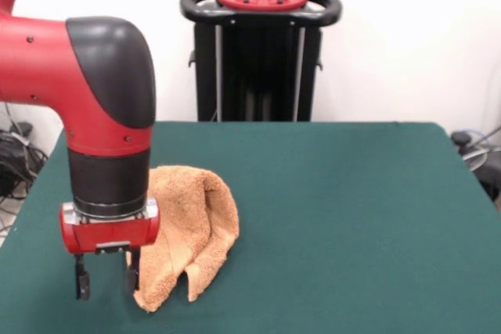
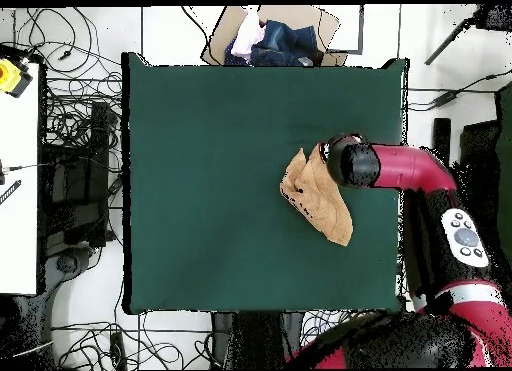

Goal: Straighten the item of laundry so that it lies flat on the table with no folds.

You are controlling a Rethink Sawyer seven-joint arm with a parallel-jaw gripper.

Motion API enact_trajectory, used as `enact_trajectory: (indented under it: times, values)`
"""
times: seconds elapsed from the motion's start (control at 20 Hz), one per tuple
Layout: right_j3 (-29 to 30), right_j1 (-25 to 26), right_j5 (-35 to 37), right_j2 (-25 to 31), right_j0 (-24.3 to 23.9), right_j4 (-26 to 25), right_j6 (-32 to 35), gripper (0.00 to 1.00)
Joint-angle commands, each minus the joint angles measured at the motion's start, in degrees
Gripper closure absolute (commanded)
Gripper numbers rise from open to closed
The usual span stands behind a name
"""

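The jaws point(image 1: 107, 278) are hanging open with nothing between them, their tips just above the tabletop point(image 1: 352, 217), one finger point(image 1: 133, 275) showing in front of the left edge of the towel point(image 1: 192, 228) in the front view. The towel is lying crumpled and folded beside them on the green surface.

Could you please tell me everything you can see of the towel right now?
The towel is light orange-tan terry cloth, crumpled into a folded heap, not flat. It lies on the green table, near the side where the arm reaches in. From overhead it looks like an irregular wedge. The open gripper hangs right beside it; whether a finger touches the cloth is unclear.
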Motion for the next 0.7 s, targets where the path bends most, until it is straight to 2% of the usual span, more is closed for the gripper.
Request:
enact_trajectory:
  times: [0.05,0.35,0.7]
  values:
    - [0.1,2.5,-0.4,-1.0,3.1,-3.4,-0.3,0.0]
    - [3.9,0.6,-4.6,2.9,1.5,-2.0,0.5,0.0]
    - [5.2,1.9,-9.3,5.8,-0.5,-2.0,0.4,0.0]
